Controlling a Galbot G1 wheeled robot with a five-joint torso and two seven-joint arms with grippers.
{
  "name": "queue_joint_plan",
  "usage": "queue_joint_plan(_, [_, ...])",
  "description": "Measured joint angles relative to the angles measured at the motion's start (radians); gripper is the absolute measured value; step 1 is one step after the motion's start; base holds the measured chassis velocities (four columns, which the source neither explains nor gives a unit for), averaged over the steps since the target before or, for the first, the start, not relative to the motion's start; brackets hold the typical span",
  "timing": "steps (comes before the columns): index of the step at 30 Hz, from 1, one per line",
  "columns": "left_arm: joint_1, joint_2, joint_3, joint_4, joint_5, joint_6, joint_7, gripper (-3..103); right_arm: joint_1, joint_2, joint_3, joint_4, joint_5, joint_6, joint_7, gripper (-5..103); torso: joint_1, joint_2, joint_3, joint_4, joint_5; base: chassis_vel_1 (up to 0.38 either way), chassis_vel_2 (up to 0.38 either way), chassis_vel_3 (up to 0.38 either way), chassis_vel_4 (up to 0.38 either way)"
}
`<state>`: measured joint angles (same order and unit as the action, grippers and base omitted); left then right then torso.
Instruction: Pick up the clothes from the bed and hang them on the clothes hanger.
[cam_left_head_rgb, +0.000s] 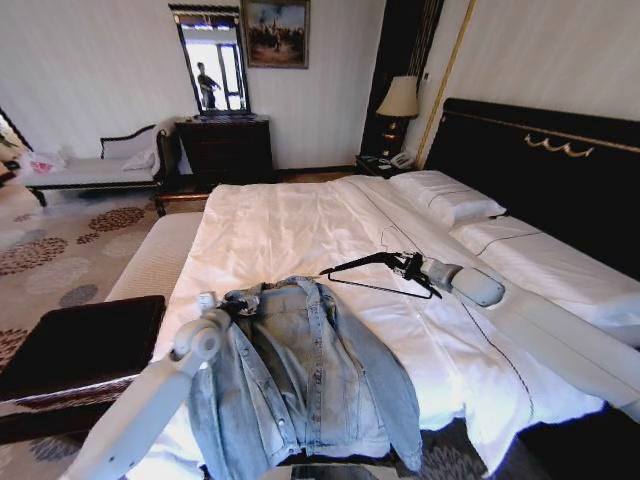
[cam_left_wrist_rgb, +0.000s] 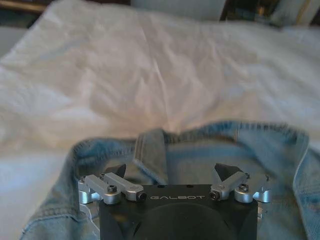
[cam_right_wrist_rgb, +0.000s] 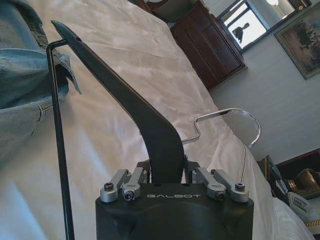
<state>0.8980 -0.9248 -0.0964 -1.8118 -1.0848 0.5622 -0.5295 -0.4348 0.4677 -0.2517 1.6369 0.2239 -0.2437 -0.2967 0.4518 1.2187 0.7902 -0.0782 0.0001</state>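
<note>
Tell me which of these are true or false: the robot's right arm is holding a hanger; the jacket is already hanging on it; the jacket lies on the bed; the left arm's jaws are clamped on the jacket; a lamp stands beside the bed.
1. The right gripper holds the black hanger. True.
2. The denim jacket already hangs on the hanger. False: the hanger is bare, held above the sheet beside the jacket.
3. The jacket lies on the bed. True, spread near the foot end.
4. The left gripper is clamped on the jacket. False: its jaws stand open just at the collar.
5. A lamp stands beside the bed. True, next to the headboard.
</note>
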Motion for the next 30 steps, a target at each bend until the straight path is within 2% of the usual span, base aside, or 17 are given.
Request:
queue_joint_plan(2, [-0.034,-0.003,0.022,0.021,-0.028,0.033,-0.034,100,0.000,0.002,0.000,-0.001,0.000,-0.002,0.000,33,0.000,0.000,0.000,0.0000,-0.0001,0.000,0.000,0.000,0.000])
queue_joint_plan(6, [-0.033,-0.013,0.001,0.014,-0.063,0.054,-0.071,98,-0.010,0.006,0.007,-0.001,-0.002,-0.007,0.000,33,0.000,0.000,0.000,0.0004,0.0000,0.000,0.000,0.000,0.000])
queue_joint_plan(9, [-0.019,-0.018,-0.018,0.011,-0.081,0.058,-0.077,98,-0.018,0.006,0.011,-0.003,-0.003,-0.007,0.000,33,0.000,0.000,0.000,0.0004,0.0002,0.000,0.000,0.000,0.000])
queue_joint_plan(14, [-0.021,-0.042,-0.032,0.069,-0.095,0.058,-0.054,96,-0.015,0.011,0.009,-0.011,-0.002,-0.007,-0.001,33,0.000,0.000,0.000,0.0003,-0.0001,0.000,0.000,0.000,0.000])
queue_joint_plan(17, [-0.045,-0.072,-0.027,0.126,-0.086,0.054,-0.029,80,-0.008,0.010,0.006,0.001,0.008,-0.008,-0.002,33,0.000,0.000,0.000,0.0003,-0.0001,0.000,0.000,0.000,0.000])
queue_joint_plan(18, [-0.045,-0.072,-0.027,0.126,-0.086,0.054,-0.029,80,-0.008,0.010,0.006,0.001,0.008,-0.008,-0.002,33,0.000,0.000,0.000,0.0003,-0.0001,0.000,0.000,0.000,0.000])
queue_joint_plan(19, [-0.055,-0.081,-0.023,0.142,-0.080,0.051,-0.023,74,-0.006,0.007,0.006,0.008,0.012,-0.009,-0.003,33,0.000,0.000,0.000,0.0001,-0.0002,0.000,0.000,0.000,0.000])
queue_joint_plan(20, [-0.064,-0.087,-0.020,0.154,-0.076,0.047,-0.017,74,-0.003,0.006,0.006,0.013,0.016,-0.011,-0.004,33,0.000,0.000,0.000,0.0000,-0.0002,0.000,0.000,0.000,0.000])
queue_joint_plan(23, [-0.085,-0.095,-0.011,0.174,-0.071,0.042,-0.009,64,0.002,0.004,0.005,0.021,0.025,-0.015,-0.005,33,0.000,0.000,0.000,-0.0001,0.0000,0.000,0.000,0.000,0.000])
queue_joint_plan(24, [-0.096,-0.099,-0.004,0.185,-0.068,0.041,-0.008,69,0.005,0.003,0.005,0.024,0.029,-0.017,-0.006,33,0.000,0.000,0.000,0.0000,-0.0001,0.000,0.000,0.000,0.000])
queue_joint_plan(29, [-0.134,-0.111,0.014,0.236,-0.059,0.040,-0.009,74,0.006,0.000,0.005,0.039,0.046,-0.025,-0.006,33,0.000,0.000,0.000,0.0001,-0.0001,0.000,0.000,0.000,0.000])
queue_joint_plan(30, [-0.136,-0.111,0.015,0.241,-0.059,0.040,-0.010,68,0.004,-0.001,0.005,0.042,0.051,-0.027,-0.006,33,0.000,0.000,0.000,0.0001,0.0000,0.000,0.000,0.000,0.000])
